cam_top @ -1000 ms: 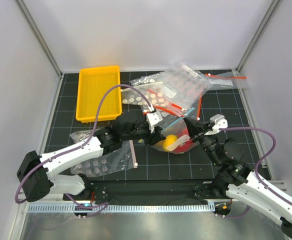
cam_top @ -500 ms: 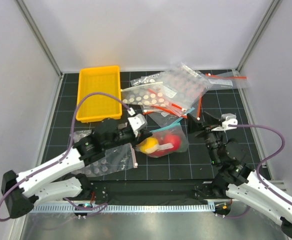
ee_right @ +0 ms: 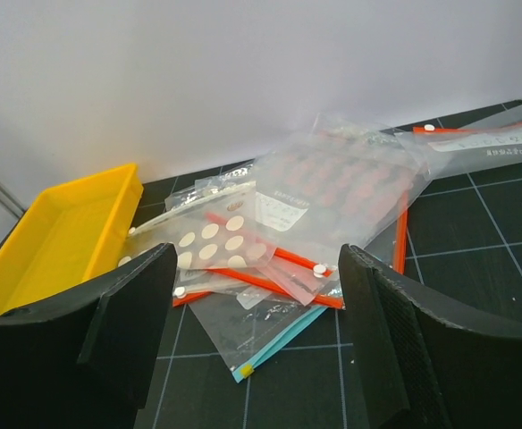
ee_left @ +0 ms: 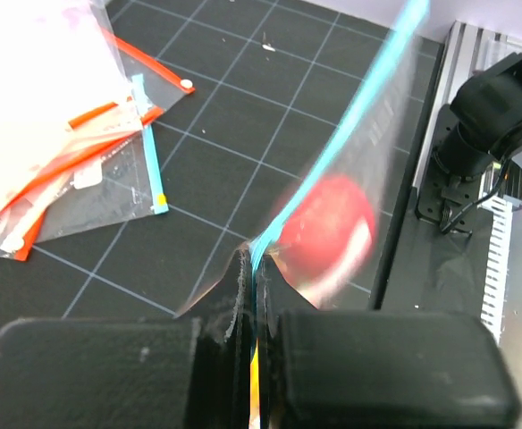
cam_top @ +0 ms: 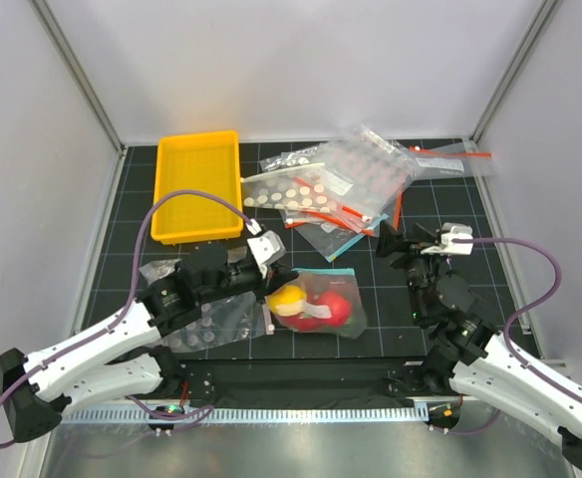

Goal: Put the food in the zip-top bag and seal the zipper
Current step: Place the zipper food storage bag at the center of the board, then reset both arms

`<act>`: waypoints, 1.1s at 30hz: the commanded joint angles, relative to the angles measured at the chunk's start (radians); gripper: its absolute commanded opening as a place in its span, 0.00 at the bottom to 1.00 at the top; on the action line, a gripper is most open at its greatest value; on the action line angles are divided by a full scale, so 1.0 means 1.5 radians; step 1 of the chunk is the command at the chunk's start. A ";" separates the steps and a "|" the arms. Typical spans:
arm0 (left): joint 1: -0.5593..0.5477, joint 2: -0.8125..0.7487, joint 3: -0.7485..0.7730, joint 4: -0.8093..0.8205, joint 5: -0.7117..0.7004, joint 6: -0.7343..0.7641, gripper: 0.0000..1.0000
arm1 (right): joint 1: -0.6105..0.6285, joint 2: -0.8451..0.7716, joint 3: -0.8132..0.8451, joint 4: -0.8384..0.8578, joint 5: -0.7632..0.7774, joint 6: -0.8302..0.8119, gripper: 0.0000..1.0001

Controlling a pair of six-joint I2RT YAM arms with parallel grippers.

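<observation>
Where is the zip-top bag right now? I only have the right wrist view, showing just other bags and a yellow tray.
Observer: In the top view the zip-top bag lies left of your right tool, apart from it.
Operator: Is anything holding it?
Observer: The left tool is shut on its light-blue zipper.
Operator: Is the food inside?
Observer: A yellow lemon and a red ball show inside; the other two I cannot make out.
</observation>
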 commanded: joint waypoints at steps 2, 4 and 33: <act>-0.002 0.005 0.038 0.040 -0.005 -0.009 0.00 | 0.000 0.021 0.030 0.026 0.034 0.021 0.82; -0.002 0.012 0.038 0.039 -0.051 -0.004 0.00 | 0.000 0.037 0.038 0.022 0.031 0.026 0.86; -0.001 -0.349 -0.196 0.195 -0.752 -0.245 1.00 | 0.000 0.051 0.156 -0.345 0.417 0.406 1.00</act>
